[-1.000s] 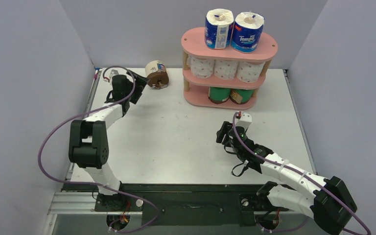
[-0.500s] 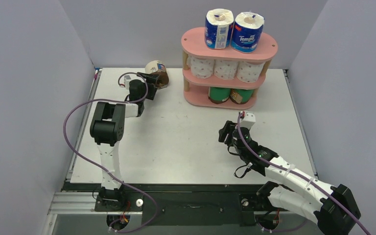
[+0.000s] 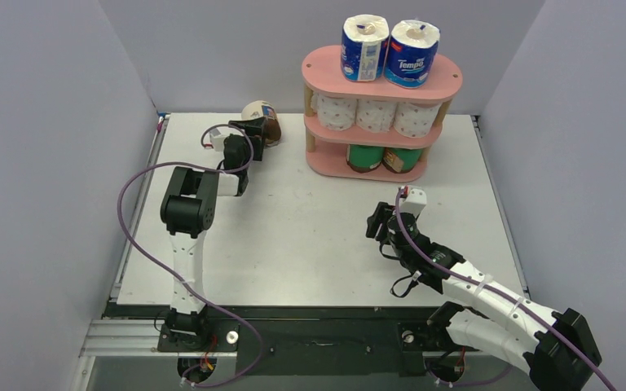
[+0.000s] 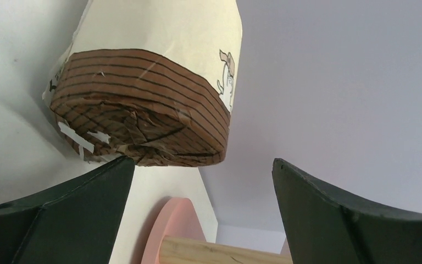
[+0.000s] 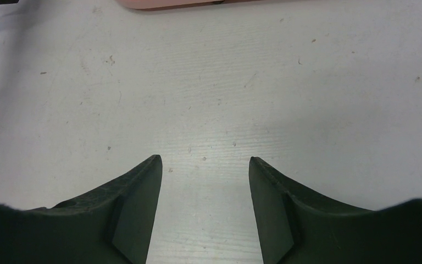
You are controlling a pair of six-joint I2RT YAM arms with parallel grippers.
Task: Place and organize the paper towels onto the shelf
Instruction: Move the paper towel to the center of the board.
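Observation:
The pink shelf [image 3: 324, 67] stands at the back of the table. Two blue-white paper towels [image 3: 364, 47] stand on its top board, white pink-dotted rolls [image 3: 373, 116] fill the middle tier, and green-wrapped rolls [image 3: 381, 158] sit on the bottom one. A cream-wrapped brown roll [image 3: 262, 119] lies on the table left of the shelf. My left gripper [image 3: 252, 130] is open right at it. In the left wrist view this roll [image 4: 148, 93] lies just past the left gripper's [image 4: 203, 165] tips, its brown end by the left fingertip. My right gripper [image 3: 377, 226] hangs open over bare table.
Grey walls enclose the table [image 3: 293, 220] on three sides, and the loose roll lies close to the back wall. The left wrist view shows the shelf's pink board [image 4: 173, 223] and a wooden post [image 4: 225, 254] beyond the fingers. The shelf's base edge [image 5: 170, 3] tops the right wrist view.
My left arm has swung right and folded in, bringing its open gripper from left of the cream-wrapped roll up against it. The right arm has barely moved.

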